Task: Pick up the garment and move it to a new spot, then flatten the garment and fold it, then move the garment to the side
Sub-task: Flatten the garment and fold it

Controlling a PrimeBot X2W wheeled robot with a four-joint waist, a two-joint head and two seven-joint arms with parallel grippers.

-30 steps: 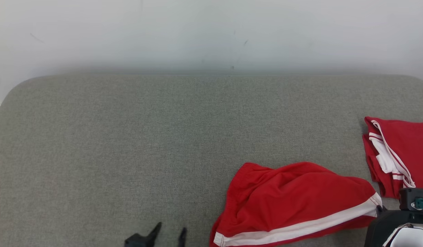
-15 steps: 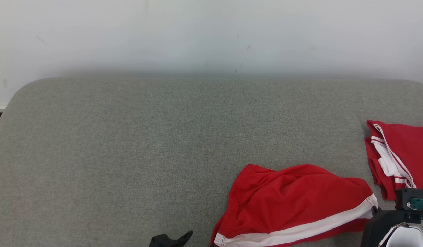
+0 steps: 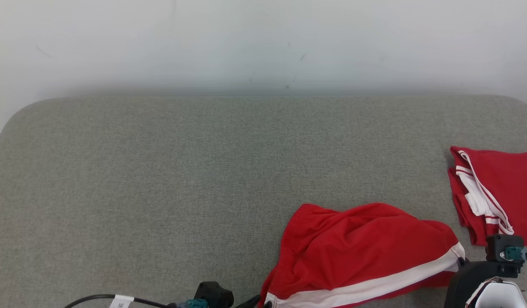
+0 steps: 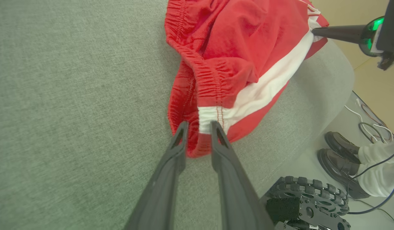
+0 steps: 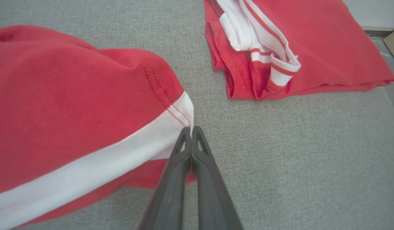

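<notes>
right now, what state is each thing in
red shorts: crumpled, unfolded, lying on the grey surface
second red garment: folded, lying apart at the right
left gripper: jaws narrowly apart around the shorts' waistband corner, grip unclear
right gripper: shut on the shorts' white-striped hem corner

A grey fabric-covered surface (image 3: 160,179) is spread with rumpled red white-striped shorts (image 3: 366,248); a folded red garment (image 3: 509,188) is laid beside.

A grey woven upholstered surface (image 3: 160,179) with rounded corners is standing against a white wall (image 3: 263,38), which is showing faint scuffs. Light is falling evenly. Loose cables (image 4: 371,123) are lying on the pale floor (image 4: 343,126) alongside.
</notes>
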